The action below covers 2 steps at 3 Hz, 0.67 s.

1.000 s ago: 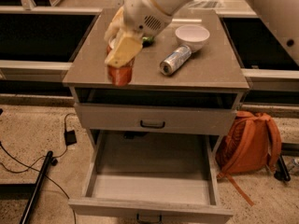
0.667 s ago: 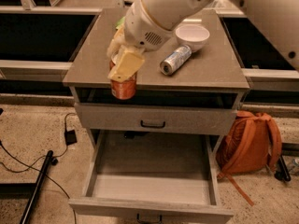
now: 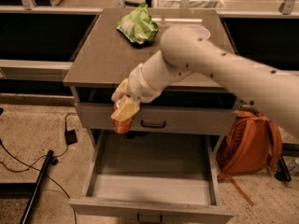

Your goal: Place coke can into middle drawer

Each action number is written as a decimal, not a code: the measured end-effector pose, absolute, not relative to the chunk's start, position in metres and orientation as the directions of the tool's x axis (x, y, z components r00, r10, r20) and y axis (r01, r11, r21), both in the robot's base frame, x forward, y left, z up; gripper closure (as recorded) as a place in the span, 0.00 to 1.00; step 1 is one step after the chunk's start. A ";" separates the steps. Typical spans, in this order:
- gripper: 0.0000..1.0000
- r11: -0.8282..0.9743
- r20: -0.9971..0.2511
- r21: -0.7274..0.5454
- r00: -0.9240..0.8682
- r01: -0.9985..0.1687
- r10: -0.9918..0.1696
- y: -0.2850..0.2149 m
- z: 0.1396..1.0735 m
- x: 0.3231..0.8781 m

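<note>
A: Nearest us, the wide grey wooden middle drawer (image 3: 152, 171) is pulled out, so we can drop in from above.
B: Our hand (image 3: 124, 111) is clamped on the small red-orange coke can (image 3: 122, 125), upright, over the drawer's back-left, in front of the upper grey drawer front (image 3: 187, 120).
A: Beyond: grey worktop (image 3: 107, 55) w/ crumpled green bag (image 3: 138, 26).

The tool (image 3: 124, 110) holds the coke can (image 3: 121, 125) above the open middle drawer (image 3: 154, 186), backpack (image 3: 250, 143) to its right.
</note>
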<state>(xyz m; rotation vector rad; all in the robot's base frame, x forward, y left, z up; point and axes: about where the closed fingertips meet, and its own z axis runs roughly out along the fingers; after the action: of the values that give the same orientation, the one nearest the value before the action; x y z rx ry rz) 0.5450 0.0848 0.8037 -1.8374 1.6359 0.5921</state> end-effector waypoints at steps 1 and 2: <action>1.00 -0.011 -0.701 -0.127 0.098 -0.992 -0.706 0.075 0.728 0.534; 1.00 0.051 -0.728 -0.137 0.066 -0.989 -0.683 0.048 0.681 0.521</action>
<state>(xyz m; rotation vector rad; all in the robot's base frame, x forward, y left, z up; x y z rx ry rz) 0.5207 0.0477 0.6811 -1.6955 1.6808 0.5996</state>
